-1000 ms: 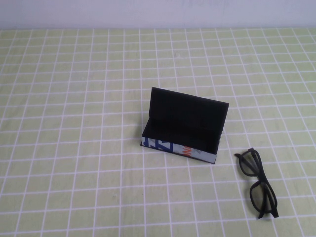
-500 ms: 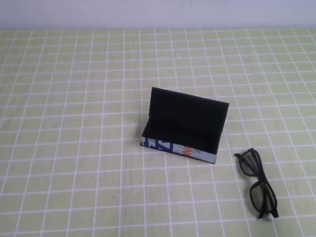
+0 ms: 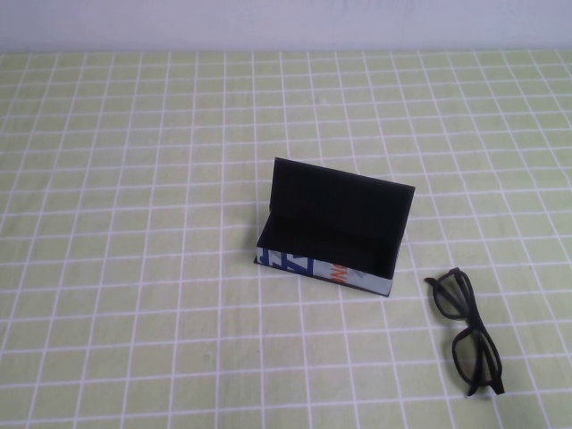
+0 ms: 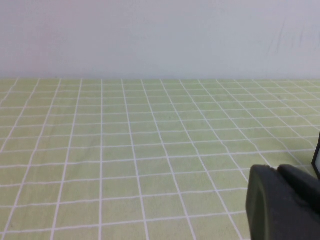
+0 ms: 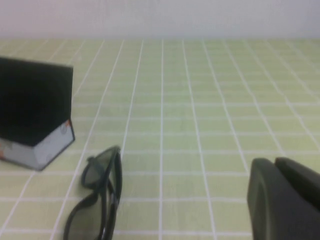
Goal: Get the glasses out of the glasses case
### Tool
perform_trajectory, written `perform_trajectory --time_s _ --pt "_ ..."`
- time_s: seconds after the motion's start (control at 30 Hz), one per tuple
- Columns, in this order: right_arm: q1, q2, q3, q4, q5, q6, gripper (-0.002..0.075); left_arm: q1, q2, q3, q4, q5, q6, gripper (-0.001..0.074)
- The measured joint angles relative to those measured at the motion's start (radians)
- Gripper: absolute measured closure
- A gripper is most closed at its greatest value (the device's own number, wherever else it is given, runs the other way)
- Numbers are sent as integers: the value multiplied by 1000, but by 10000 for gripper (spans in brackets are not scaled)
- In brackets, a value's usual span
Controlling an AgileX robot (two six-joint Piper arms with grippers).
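The glasses case stands open in the middle of the table, its black flap lid upright and its white printed front facing me. Its inside looks dark and empty. The glasses lie folded shut on the cloth, to the right of the case and nearer me, apart from it. The right wrist view shows the glasses and the case ahead of my right gripper, which is shut, empty and held off the glasses. My left gripper is shut and empty over bare cloth. Neither gripper shows in the high view.
A green cloth with a white grid covers the table. A pale wall runs along the far edge. A dark sliver shows at the edge of the left wrist view.
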Motion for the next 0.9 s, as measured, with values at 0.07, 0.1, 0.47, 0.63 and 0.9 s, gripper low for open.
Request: perform_trajectory --time_s 0.07,0.1,0.47,0.63,0.9 --pt "0 0 0 0 61 -2 743 0 0 0 0 0 0 739" --pt "0 0 1 0 81 -2 743 0 0 0 0 0 0 739" --pt "0 0 1 4 101 -2 743 0 0 0 0 2 0 739" --pt "0 0 1 4 101 -2 743 0 0 0 0 2 0 739" --pt "0 0 1 4 101 -2 743 0 0 0 0 3 0 739"
